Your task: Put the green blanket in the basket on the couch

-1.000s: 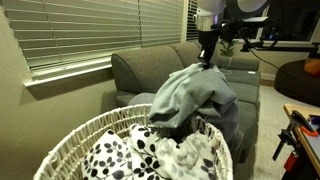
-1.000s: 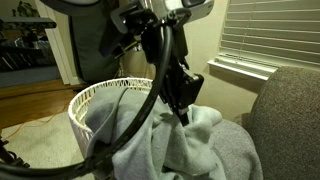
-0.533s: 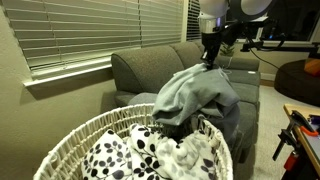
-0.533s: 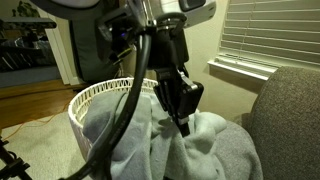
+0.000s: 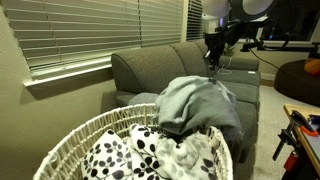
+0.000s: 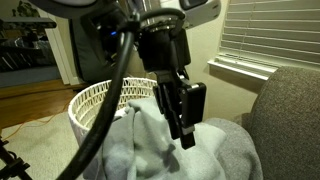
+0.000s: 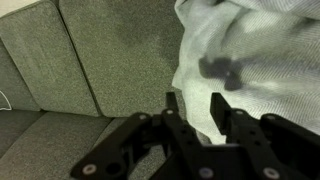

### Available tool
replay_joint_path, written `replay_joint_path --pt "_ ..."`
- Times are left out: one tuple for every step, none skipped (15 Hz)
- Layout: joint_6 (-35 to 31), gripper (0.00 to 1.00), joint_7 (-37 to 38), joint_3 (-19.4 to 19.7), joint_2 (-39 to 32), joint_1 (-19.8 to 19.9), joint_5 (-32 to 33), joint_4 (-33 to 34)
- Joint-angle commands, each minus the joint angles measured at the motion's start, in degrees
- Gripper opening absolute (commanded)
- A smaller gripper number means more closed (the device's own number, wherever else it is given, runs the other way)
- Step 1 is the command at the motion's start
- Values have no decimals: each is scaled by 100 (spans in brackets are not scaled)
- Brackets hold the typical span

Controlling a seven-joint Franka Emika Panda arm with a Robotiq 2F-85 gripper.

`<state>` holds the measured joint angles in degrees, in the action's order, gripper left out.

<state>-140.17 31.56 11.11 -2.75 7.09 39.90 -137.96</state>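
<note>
Green blanket [image 5: 200, 103] sits in a loose rumpled heap on the couch [image 5: 145, 68], right behind the basket [image 5: 75, 135]. Its near edge overlaps the basket's far rim in an exterior view. I can't tell how much of it actually hangs inside. In an exterior view the blanket [image 6: 150, 150] fills the foreground, with the basket's woven rim [image 6: 95, 97] showing behind it.

The basket is white wicker with an open-weave rim. It holds a white cloth with black spots [image 5: 120, 158].

My gripper [image 5: 213, 63] hangs above the top of the heap, clear of the fabric, pointing down. In an exterior view the gripper [image 6: 184, 135] is close over the blanket, tips just above the folds. In the wrist view the gripper [image 7: 195, 105] has its fingers [image 7: 217, 104] spread apart, with an empty gap and nothing pinched. There the blanket [image 7: 262, 55] lies to the upper right and the grey couch cushions [image 7: 70, 70] to the left.

The couch back and arm are grey fabric. Window blinds [image 5: 95, 30] are closed on the wall behind it, also seen in an exterior view [image 6: 270, 35].
</note>
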Motion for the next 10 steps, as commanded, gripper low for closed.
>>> replay_joint_path --pt "172 70 166 -51 360 11 131 -199" --pt "167 76 150 -67 374 5 109 -194" --pt "136 81 89 -106 386 -19 32 -187" --pt "132 89 61 -141 397 -36 -3 -179" --pt "127 95 15 -209 399 -81 -72 -165" --pt "122 98 -17 -277 392 -123 -130 -153" --pt "125 100 -55 -365 374 -171 -203 -138" --pt "120 100 -89 -441 357 -208 -273 -123" --pt "114 100 -139 -538 326 -274 -381 -100" --pt "107 100 -175 -618 311 -323 -472 -82"
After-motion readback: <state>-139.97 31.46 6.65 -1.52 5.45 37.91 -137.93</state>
